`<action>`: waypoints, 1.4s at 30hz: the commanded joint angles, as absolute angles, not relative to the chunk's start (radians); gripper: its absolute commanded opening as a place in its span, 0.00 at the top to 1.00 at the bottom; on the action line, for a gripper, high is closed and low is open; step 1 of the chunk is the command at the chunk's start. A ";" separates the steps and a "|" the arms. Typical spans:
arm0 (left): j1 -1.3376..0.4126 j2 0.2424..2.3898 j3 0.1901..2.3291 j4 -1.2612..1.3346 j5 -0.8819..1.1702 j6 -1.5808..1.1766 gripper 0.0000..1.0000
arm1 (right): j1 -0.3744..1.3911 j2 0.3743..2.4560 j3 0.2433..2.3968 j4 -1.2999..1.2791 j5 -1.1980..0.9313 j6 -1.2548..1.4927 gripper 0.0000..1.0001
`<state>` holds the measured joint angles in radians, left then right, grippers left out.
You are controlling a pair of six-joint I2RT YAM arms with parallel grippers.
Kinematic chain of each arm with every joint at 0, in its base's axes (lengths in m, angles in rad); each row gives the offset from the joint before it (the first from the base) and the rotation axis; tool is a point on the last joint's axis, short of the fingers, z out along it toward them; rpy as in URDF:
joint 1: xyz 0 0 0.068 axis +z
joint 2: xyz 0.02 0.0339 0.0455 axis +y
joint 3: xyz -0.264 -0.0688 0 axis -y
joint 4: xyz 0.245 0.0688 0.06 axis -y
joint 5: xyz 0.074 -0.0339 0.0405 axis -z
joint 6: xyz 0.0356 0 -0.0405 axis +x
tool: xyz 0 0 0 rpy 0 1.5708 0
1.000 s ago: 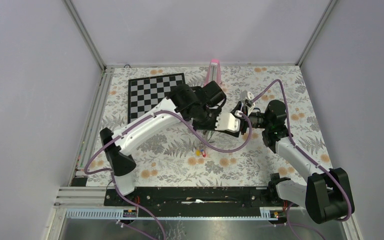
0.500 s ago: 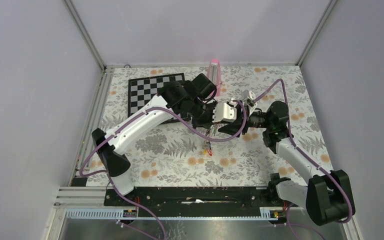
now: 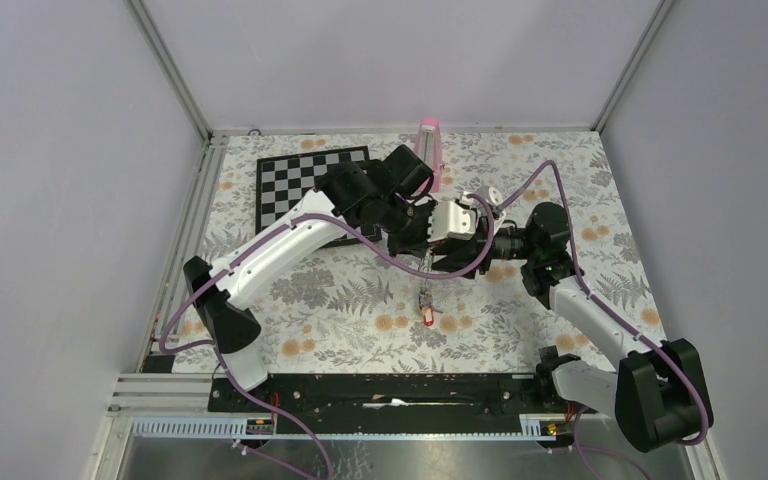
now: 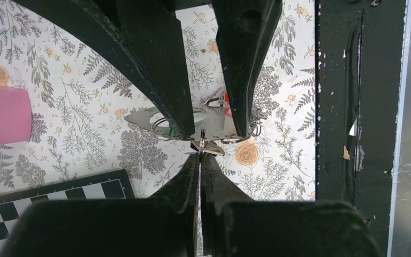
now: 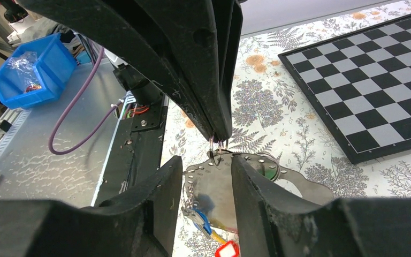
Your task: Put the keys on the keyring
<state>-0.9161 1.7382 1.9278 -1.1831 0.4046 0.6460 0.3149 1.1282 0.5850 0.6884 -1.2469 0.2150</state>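
Several keys [image 3: 426,305] dangle under the keyring [image 4: 200,142], tags [image 5: 227,249] unreadably small.

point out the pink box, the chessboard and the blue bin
pink plastic box [image 4: 2,115], left wrist view, its side face
black-and-white chessboard [image 5: 385,85], right wrist view, middle squares
blue plastic bin [image 5: 45,83], right wrist view, its outer wall

Left arm [image 3: 280,245] and right arm [image 3: 585,315]: white moulded links, black joint housings, a purple cable [image 3: 550,163] looped along each. Fingers [image 4: 184,184] are matt black, tapering wedges; the joint [image 3: 655,395] at five o'clock is a bulky black block.
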 commanded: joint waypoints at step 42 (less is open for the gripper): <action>-0.774 1.629 1.734 -1.006 0.664 0.642 0.55 | 0.305 1.102 0.633 0.774 -1.223 0.285 1.00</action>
